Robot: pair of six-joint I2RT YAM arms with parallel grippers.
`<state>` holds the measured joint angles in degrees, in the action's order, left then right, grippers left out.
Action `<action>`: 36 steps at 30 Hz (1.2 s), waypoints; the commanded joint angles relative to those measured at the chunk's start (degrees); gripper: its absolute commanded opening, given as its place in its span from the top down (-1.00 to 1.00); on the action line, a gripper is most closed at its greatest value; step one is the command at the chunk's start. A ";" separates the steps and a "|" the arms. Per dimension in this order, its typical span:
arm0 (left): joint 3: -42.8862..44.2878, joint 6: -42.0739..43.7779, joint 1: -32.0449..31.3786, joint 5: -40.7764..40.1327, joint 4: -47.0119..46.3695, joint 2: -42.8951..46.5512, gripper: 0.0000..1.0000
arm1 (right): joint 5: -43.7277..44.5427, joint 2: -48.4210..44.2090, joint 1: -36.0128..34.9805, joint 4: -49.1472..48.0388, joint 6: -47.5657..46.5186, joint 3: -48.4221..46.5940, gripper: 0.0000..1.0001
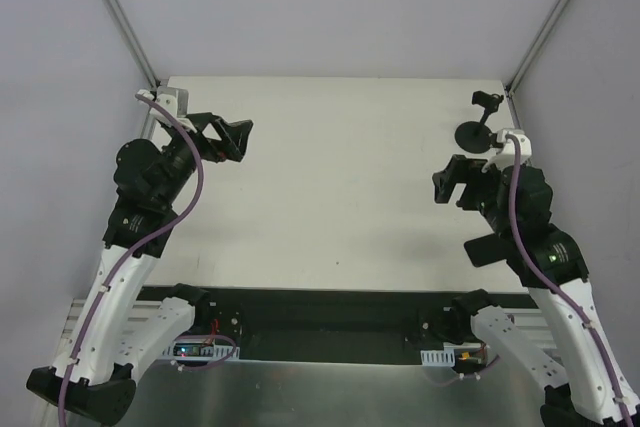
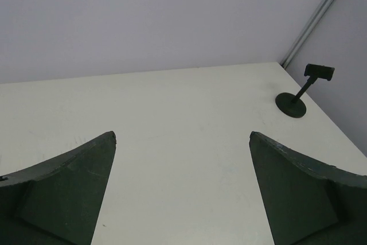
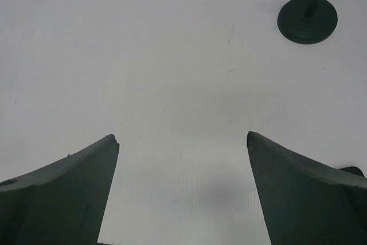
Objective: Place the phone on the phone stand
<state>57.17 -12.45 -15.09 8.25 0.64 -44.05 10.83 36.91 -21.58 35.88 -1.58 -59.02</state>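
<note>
The black phone stand stands upright at the table's far right corner, with a round disc base, thin post and small clamp head. It also shows in the left wrist view at the far right and in the right wrist view, where only its base and lower post show. The black phone lies on the table's near right, partly hidden by my right arm. My left gripper is open and empty above the table's far left; its fingers stand wide apart. My right gripper is open and empty just in front of the stand; its fingers stand wide apart.
The white table is bounded by grey walls on the left, back and right, with metal frame posts at the back corners. The arm bases and cabling sit along the near edge.
</note>
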 commanded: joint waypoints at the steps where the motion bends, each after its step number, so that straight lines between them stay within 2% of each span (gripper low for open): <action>1: 1.37 1.02 -1.43 -1.48 -1.96 -0.59 -0.98 | -0.80 5.27 0.23 -1.16 3.16 -1.44 -0.92; 9: 2.42 -0.12 -1.69 0.71 -1.35 -3.67 -0.98 | -5.64 17.56 1.63 -5.29 6.76 -6.79 -0.92; 12: 3.30 -0.99 -1.61 2.37 -0.91 -5.16 -0.98 | -8.80 22.31 6.01 -6.16 11.24 -9.35 -0.92; 15: 3.39 -2.92 -1.69 4.31 -0.91 -5.87 -0.98 | -12.75 25.31 12.95 -14.92 19.14 -8.57 -0.92; 20: 3.83 -5.30 -1.61 8.18 -1.00 -7.10 -0.98 | -14.34 30.76 24.02 -27.77 33.19 -5.84 -0.92; 24: 3.92 -6.36 -1.52 9.41 -1.35 -7.71 -0.98 | -15.48 40.49 31.49 -35.24 41.03 -8.12 -0.92; 31: 3.83 -8.29 0.49 11.17 -2.05 -8.50 -0.98 | -17.16 56.95 35.56 -35.61 49.48 -19.45 -0.92; 32: 3.74 -8.82 1.11 11.96 -2.31 -8.85 -0.98 | -17.16 58.53 35.73 -35.61 49.75 -20.77 -0.98; 36: 3.04 -13.56 4.71 17.57 -4.68 -10.70 -0.98 | -16.19 65.21 35.65 -37.55 51.06 -25.26 -0.92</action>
<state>58.89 -20.84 -13.34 19.55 0.47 -53.34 -4.97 99.18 14.06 3.38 45.15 -78.63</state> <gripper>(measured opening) 0.991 0.966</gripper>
